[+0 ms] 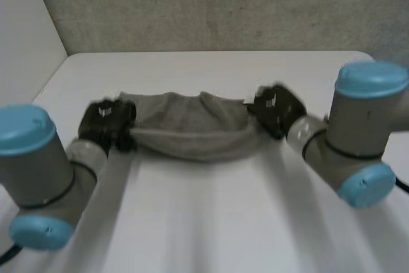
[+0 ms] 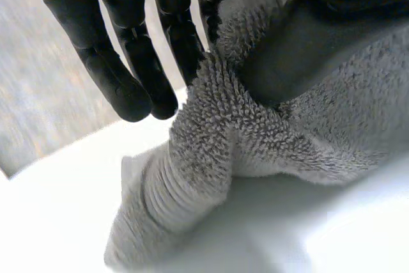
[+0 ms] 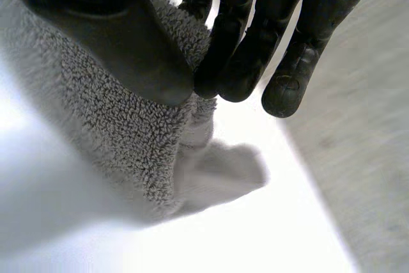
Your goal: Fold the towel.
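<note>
Towel (image 1: 192, 133) hung as a sagging grey band between the two hands, low over the middle of the white table (image 1: 211, 222), its lower edge seemingly resting on the surface. The left hand (image 1: 105, 123) grasped one end, and its wrist view showed the thumb (image 2: 300, 55) pressing the cloth against nearly straight fingers (image 2: 128, 62). The right hand (image 1: 276, 110) pinched the opposite end in the same way, thumb against fingertips with a wad of cloth between them. By my judgement the job was at an early stage. The cloth was gathered and held up by its ends, but no flat, squared fold lay on the table. Whether the band was already doubled over lengthwise I could not tell. Laying it down, bringing the ends together and smoothing it all appeared to remain. The fabric was thick looped terry, fuzzy and matt, with a smoother ribbed border strip near the left end. It looked soft and limp, bunching into rounded creases at each pinch and drooping in a shallow curve along its length.
</note>
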